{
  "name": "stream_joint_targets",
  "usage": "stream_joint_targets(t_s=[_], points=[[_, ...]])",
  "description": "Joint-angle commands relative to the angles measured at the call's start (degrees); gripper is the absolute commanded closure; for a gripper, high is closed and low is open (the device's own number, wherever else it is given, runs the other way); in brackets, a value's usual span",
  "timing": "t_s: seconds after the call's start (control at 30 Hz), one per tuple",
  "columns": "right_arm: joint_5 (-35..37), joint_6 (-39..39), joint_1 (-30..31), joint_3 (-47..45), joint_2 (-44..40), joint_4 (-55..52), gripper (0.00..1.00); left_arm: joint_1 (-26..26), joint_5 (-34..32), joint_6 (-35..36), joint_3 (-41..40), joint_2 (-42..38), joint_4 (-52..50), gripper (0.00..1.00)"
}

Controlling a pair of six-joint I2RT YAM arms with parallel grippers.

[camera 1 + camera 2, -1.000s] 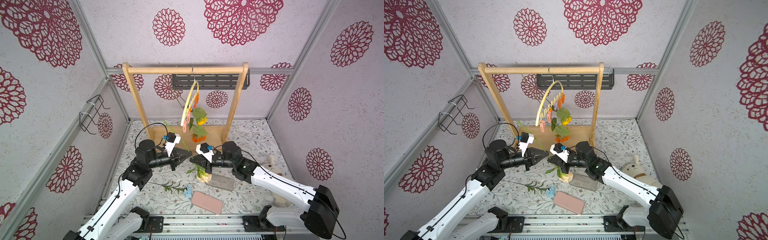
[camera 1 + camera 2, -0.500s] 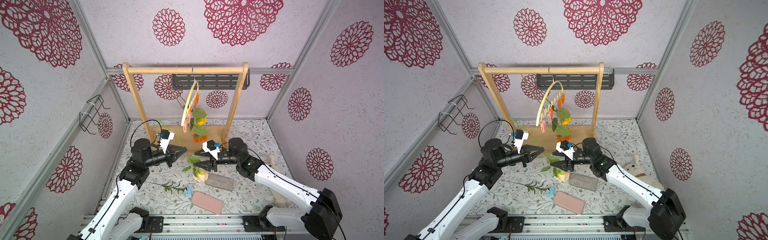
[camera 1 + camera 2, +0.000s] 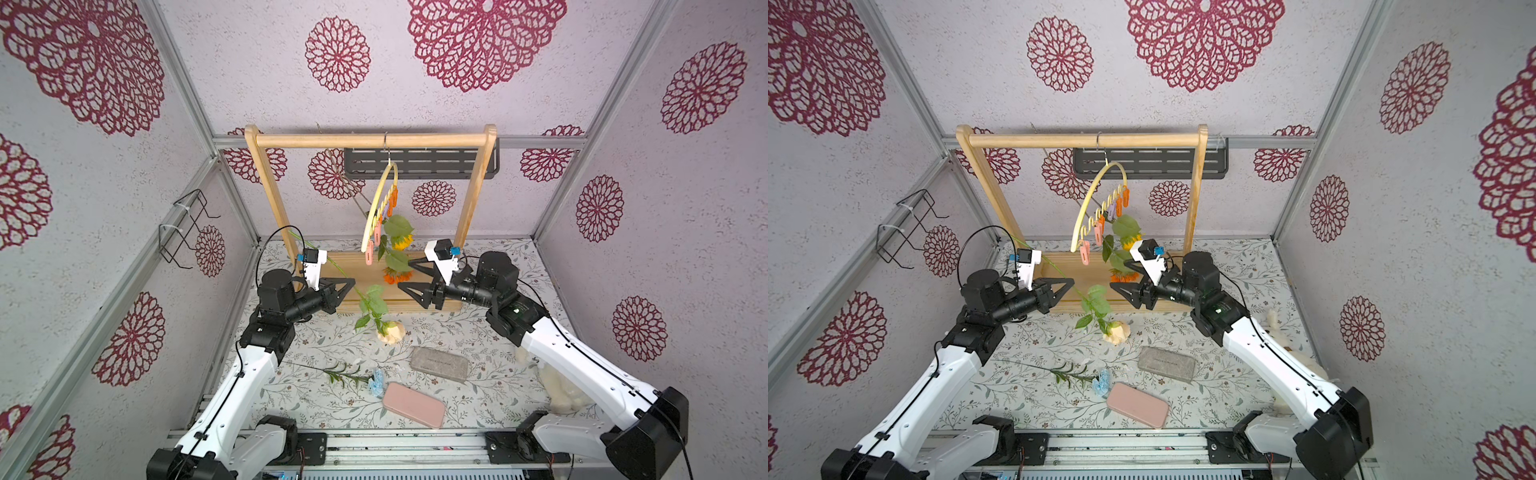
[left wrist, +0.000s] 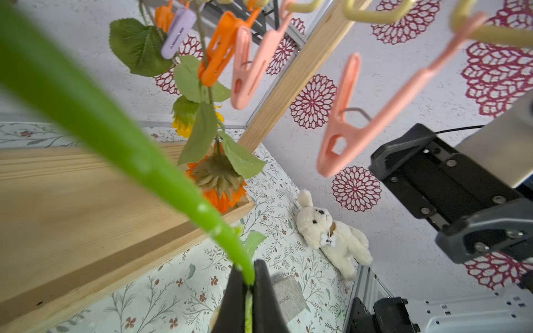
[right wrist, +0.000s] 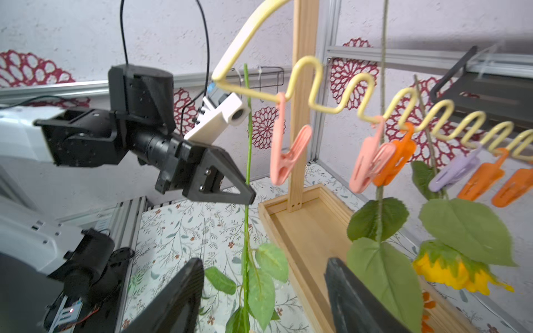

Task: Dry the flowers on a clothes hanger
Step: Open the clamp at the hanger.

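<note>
My left gripper (image 3: 353, 281) (image 4: 248, 276) is shut on the green stem (image 4: 115, 129) of the cream-peach rose (image 3: 392, 331). Its bloom hangs head down just above the table. My right gripper (image 3: 405, 274) (image 5: 264, 263) stands open to the right of the stem, its jaws wide and clear of the rose's leaves. The pale yellow clothes hanger (image 3: 380, 208) (image 5: 314, 86) hangs from the wooden rack with pink, orange and lilac clips. A sunflower (image 3: 402, 242) and an orange bloom (image 3: 397, 276) hang from it. A small blue flower (image 3: 376, 380) lies on the table.
The wooden rack frame (image 3: 374, 140) and its base tray (image 5: 311, 230) stand at the back middle. A grey pouch (image 3: 439, 363) and a pink case (image 3: 413, 404) lie at the front. A plush dog (image 4: 331, 233) lies by the right arm. A black shelf (image 3: 419, 162) is on the back wall.
My right gripper has opened, let go of the rose and drawn back up to the right. My left gripper has moved the rose stem back.
</note>
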Motion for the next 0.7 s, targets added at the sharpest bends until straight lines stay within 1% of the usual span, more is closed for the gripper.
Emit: stream_joint_targets(t_s=[0.0, 0.13, 0.27, 0.43, 0.57, 0.67], points=[[1.9, 1.3, -1.4, 6.3, 5.2, -1.4, 0.27, 0.4, -1.8, -1.1, 3.6, 1.7, 2.2, 1.0], [1.8, 3.6, -2.9, 12.8, 10.8, -2.2, 0.27, 0.8, -2.0, -0.1, 8.2, 4.3, 0.7, 1.0], [1.6, 4.5, -3.8, 17.9, 15.7, -2.3, 0.28, 1.1, -1.0, 0.7, 15.3, 8.9, -3.0, 1.0], [-1.3, 6.4, -4.8, 24.5, 20.9, -4.4, 0.28, 1.4, 1.6, 2.1, 23.1, 14.6, -8.8, 1.0], [-5.5, 8.3, -5.6, 28.3, 23.4, -6.0, 0.29, 1.7, 2.6, 4.8, 29.6, 18.7, -17.1, 1.0], [-7.5, 9.3, -6.0, 29.7, 24.9, -6.1, 0.31, 1.8, 4.6, 3.5, 32.0, 21.4, -18.8, 1.0]])
